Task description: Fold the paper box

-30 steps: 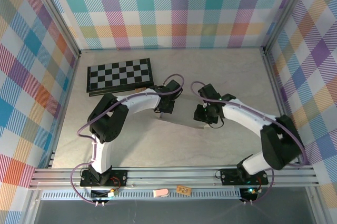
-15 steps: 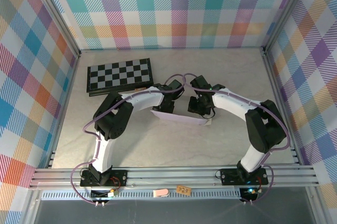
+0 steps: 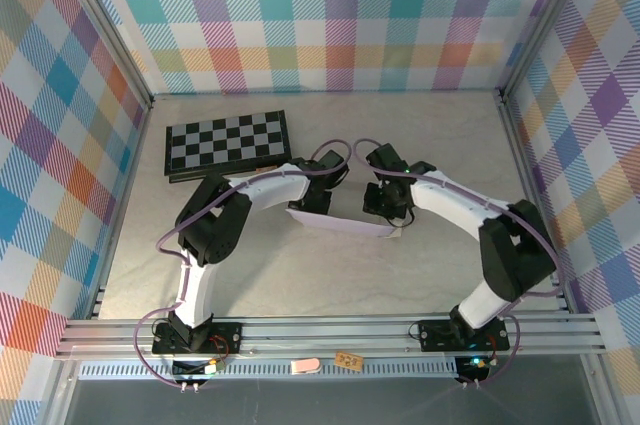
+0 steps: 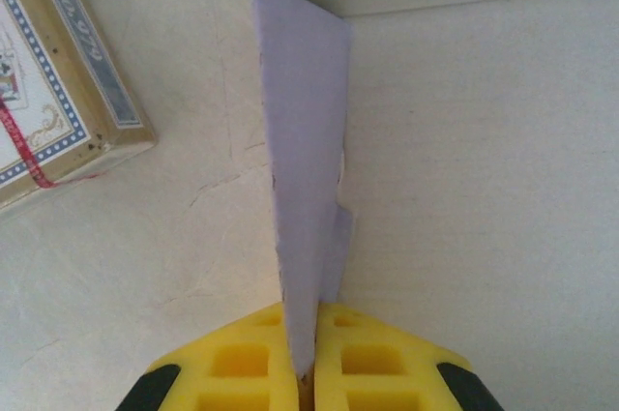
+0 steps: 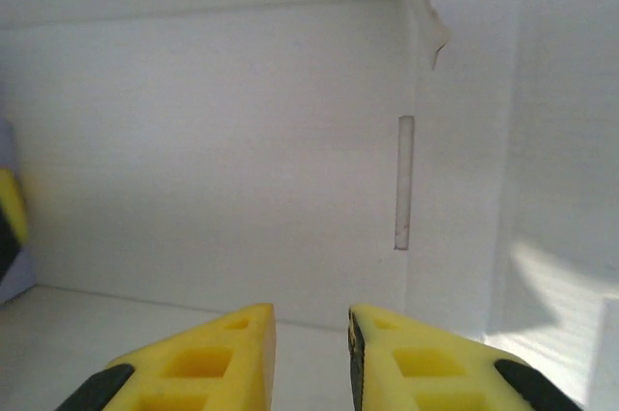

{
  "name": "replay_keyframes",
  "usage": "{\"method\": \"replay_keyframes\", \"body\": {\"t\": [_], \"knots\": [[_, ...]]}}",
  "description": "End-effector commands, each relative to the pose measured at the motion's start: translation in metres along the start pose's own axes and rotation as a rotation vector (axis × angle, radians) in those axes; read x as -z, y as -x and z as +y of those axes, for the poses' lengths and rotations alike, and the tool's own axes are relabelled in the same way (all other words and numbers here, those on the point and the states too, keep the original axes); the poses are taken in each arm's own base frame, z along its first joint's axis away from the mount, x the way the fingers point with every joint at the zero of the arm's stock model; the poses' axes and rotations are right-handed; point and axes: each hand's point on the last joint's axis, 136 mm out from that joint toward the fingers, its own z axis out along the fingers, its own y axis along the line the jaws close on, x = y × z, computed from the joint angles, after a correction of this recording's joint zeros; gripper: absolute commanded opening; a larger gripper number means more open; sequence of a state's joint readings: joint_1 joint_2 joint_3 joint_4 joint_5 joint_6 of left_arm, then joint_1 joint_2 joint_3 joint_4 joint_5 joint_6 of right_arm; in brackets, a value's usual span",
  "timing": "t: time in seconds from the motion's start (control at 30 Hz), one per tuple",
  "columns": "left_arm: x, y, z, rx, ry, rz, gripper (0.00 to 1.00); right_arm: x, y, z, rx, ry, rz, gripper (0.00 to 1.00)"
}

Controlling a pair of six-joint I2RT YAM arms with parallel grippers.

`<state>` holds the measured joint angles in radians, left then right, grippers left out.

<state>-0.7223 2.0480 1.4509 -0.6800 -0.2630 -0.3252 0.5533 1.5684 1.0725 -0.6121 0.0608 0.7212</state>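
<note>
The paper box (image 3: pixel 345 224) lies mid-table between both arms, lavender outside and cream-white inside. In the left wrist view one lavender flap (image 4: pixel 302 150) stands edge-on, and my left gripper (image 4: pixel 311 326) is shut on its lower edge. In the top view that left gripper (image 3: pixel 318 201) sits at the box's left end. My right gripper (image 3: pixel 386 207) is at the box's right end. In the right wrist view its yellow fingers (image 5: pixel 232 353) stand apart with nothing between them; the right gripper (image 5: pixel 311 324) points at the cream inner wall (image 5: pixel 213 150), which has a narrow slot (image 5: pixel 404 184).
A black-and-white checkerboard (image 3: pixel 228 143) lies at the back left. A small patterned card pack (image 4: pixel 53 111) rests on the table just beside the held flap. Plaid walls close in the table on three sides. The aluminium rail (image 3: pixel 330 333) runs along the near edge.
The right gripper has moved slightly toward the back of the table at the box's right end, its jaws narrowing slightly. The left gripper has kept its hold on the flap and shifted the box a little.
</note>
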Motion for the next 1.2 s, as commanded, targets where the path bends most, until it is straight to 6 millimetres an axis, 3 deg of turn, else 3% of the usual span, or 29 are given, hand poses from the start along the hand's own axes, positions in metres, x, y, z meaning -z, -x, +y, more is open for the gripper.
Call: {"method": "replay_keyframes", "body": {"t": [0.0, 0.17, 0.27, 0.4, 0.67, 0.9, 1.17], "knots": [[0.022, 0.002, 0.014, 0.011, 0.009, -0.006, 0.0, 0.04, 0.013, -0.011, -0.044, -0.003, -0.078, 0.28], [0.081, 0.056, 0.014, 0.091, -0.048, -0.225, 0.0, 0.091, 0.026, -0.032, -0.129, 0.021, -0.18, 0.34], [0.112, 0.076, 0.019, 0.112, -0.061, -0.334, 0.0, 0.108, 0.027, -0.048, -0.211, 0.059, -0.186, 0.38], [0.139, 0.09, 0.027, 0.1, -0.048, -0.406, 0.0, 0.122, 0.028, -0.056, -0.255, 0.103, -0.211, 0.41], [0.188, 0.1, 0.03, 0.025, -0.08, -0.631, 0.0, 0.128, 0.039, -0.05, -0.25, 0.166, -0.264, 0.42], [0.213, 0.112, 0.019, 0.03, -0.204, -0.798, 0.0, 0.127, 0.032, -0.04, -0.286, 0.251, -0.231, 0.47], [0.22, 0.12, 0.011, 0.046, -0.253, -0.811, 0.0, 0.13, 0.038, -0.035, -0.39, 0.32, -0.205, 0.57]]}}
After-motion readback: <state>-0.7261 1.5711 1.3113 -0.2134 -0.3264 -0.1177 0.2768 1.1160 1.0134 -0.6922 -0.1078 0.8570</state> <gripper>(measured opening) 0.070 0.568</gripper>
